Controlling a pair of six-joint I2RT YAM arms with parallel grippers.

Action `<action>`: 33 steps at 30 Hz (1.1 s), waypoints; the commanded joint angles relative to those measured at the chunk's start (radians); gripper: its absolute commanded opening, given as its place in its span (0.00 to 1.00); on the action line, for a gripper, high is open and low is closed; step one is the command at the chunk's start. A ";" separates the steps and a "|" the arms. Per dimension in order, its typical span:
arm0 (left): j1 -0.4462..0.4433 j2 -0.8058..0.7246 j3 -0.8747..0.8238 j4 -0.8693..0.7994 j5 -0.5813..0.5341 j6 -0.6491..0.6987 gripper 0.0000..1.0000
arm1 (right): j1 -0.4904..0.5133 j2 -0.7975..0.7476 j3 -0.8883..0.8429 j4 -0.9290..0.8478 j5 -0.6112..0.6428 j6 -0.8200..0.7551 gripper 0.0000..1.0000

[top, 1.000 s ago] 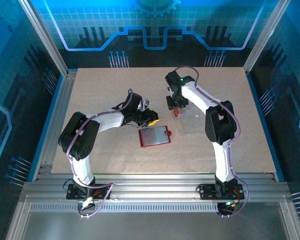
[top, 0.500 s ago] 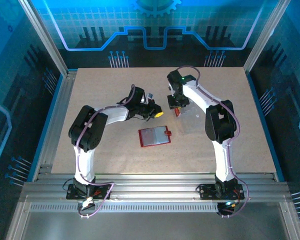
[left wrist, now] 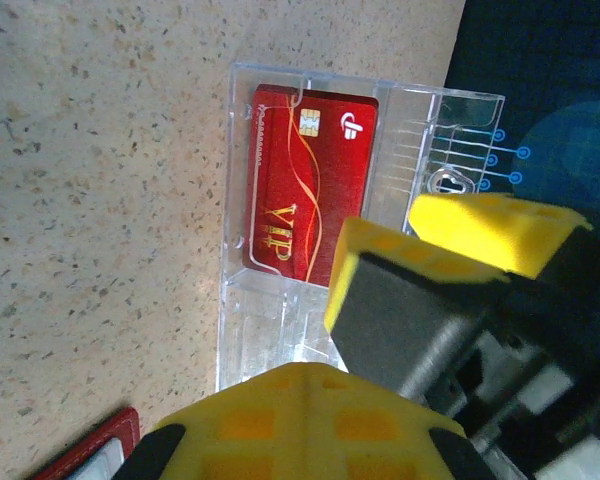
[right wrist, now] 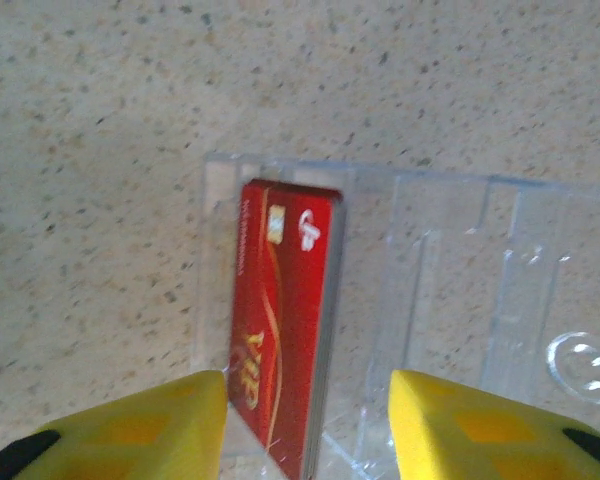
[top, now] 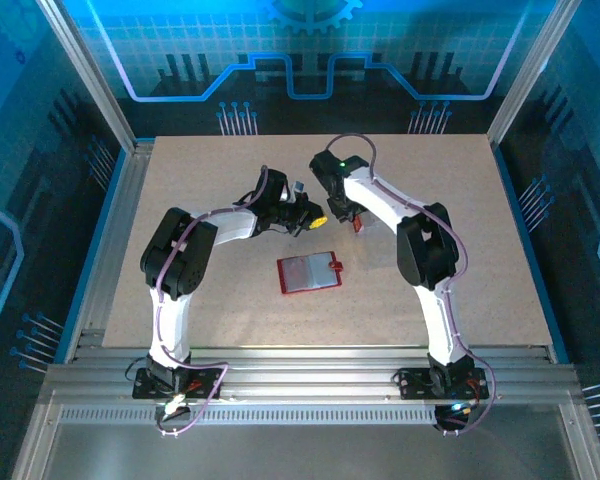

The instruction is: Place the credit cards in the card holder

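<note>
Left gripper (left wrist: 325, 335) is closed tight at the edge of the clear packet (left wrist: 270, 330). The right gripper (right wrist: 305, 425) stands spread astride the red card (right wrist: 285, 320) inside it, and the card holder (top: 311, 273) lies mid-table.

credit cards (left wrist: 310, 190): red VIP one uppermost, inside clear case (left wrist: 265, 330) | card holder (top: 311, 273): red, lying open flat

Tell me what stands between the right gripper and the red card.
The clear plastic case: the red card sits inside it, with the case's walls around it. The right gripper hangs open over the card, with nothing else between.
</note>
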 commanded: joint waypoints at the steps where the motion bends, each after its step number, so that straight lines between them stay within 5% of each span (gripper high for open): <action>1: 0.006 0.017 -0.005 0.032 0.034 -0.030 0.05 | 0.006 0.055 0.030 -0.037 0.098 -0.003 0.49; 17: 0.019 0.005 -0.056 0.080 0.037 -0.060 0.05 | 0.033 0.095 0.005 -0.020 0.322 -0.007 0.52; 33: 0.039 0.001 -0.080 0.104 0.047 -0.072 0.04 | 0.019 0.079 -0.005 -0.026 0.288 -0.024 0.32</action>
